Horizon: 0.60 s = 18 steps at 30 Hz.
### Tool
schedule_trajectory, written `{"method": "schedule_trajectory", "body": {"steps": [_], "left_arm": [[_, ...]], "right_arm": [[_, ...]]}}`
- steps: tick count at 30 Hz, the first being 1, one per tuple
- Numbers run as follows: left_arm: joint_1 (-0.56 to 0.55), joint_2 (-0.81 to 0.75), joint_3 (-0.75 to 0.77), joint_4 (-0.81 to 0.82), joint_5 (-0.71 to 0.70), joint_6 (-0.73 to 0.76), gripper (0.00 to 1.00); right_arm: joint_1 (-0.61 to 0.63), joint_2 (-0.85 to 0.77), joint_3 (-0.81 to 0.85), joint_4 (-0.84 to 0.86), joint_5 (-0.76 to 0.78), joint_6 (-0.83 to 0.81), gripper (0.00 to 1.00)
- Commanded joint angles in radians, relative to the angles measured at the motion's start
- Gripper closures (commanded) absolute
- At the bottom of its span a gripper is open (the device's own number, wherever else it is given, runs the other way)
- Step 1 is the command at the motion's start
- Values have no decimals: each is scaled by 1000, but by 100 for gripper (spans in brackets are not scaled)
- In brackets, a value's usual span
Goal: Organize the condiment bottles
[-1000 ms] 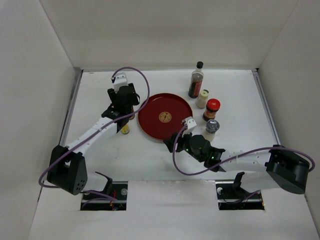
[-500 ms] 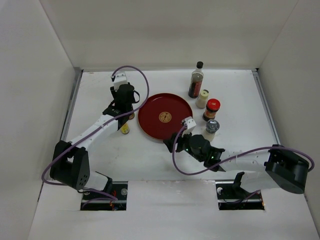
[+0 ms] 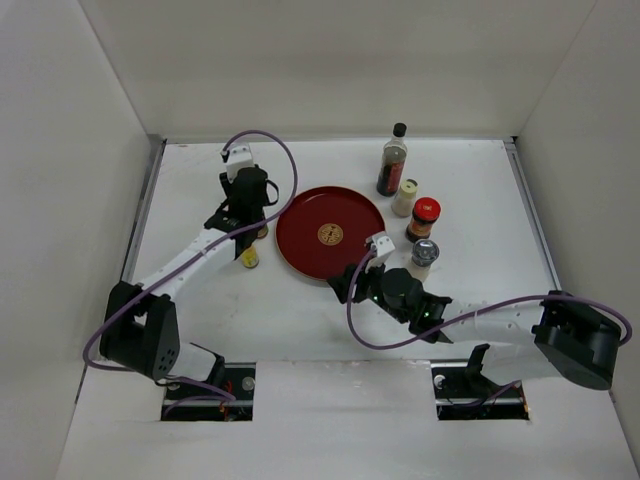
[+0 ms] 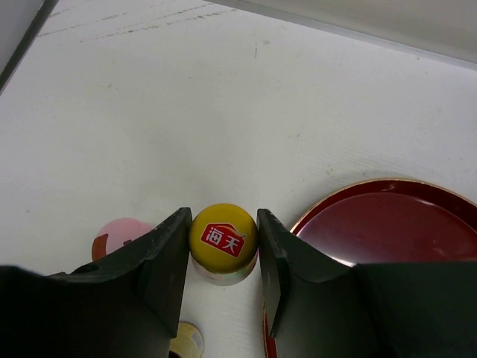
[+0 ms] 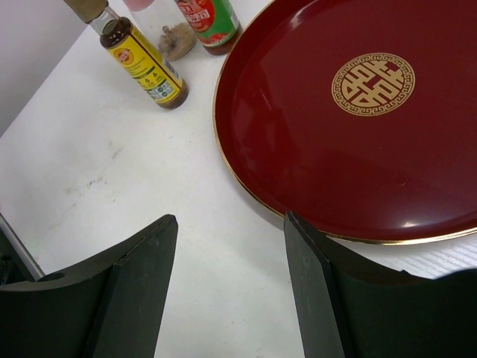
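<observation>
- The left gripper [image 4: 223, 224] has just narrowed. Its two dark fingers now press on either side of the cap of the yellow-capped bottle [image 4: 222, 240], where a second ago they stood wider.
- That bottle stands upright on the table, just left of the round red tray [image 4: 387, 224] and still outside it.
- The pink-capped bottle [image 4: 119, 235] sits just beside it, outside the left finger, and the small yellow bottle [image 5: 145, 63] is close by.
- The grip looks made, so lifting this bottle is likely next.
- The right gripper [image 5: 227, 276] has not changed. It hovers half open and empty over the table by the tray's near rim.
- Four more bottles stand right of the tray: tall dark bottle [image 3: 392, 160], cream bottle [image 3: 405, 197], red-lidded jar [image 3: 424, 218] and grey-lidded jar [image 3: 422, 258].
</observation>
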Motion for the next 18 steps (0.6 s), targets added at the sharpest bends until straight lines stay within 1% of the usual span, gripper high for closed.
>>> {"method": "schedule_trajectory", "body": {"steps": [1,4,9,14,18], "left_arm": [[5,-98,98,77,-22,12,86],[-11,-104,141,70,-23,23,86],[-76,-97,190,83,-34,44,86],[-143,-9,250,104,-31,46,86],[-168,70,307,142,-22,46,86]], "right_arm": [[-8,-24,4,57,-12,10,34],[-10,-29,1,61,-12,10,34],[-23,-41,-8,61,-12,19,34],[-54,-55,-20,61,-6,28,34],[-62,-75,-31,61,-6,37,34]]}}
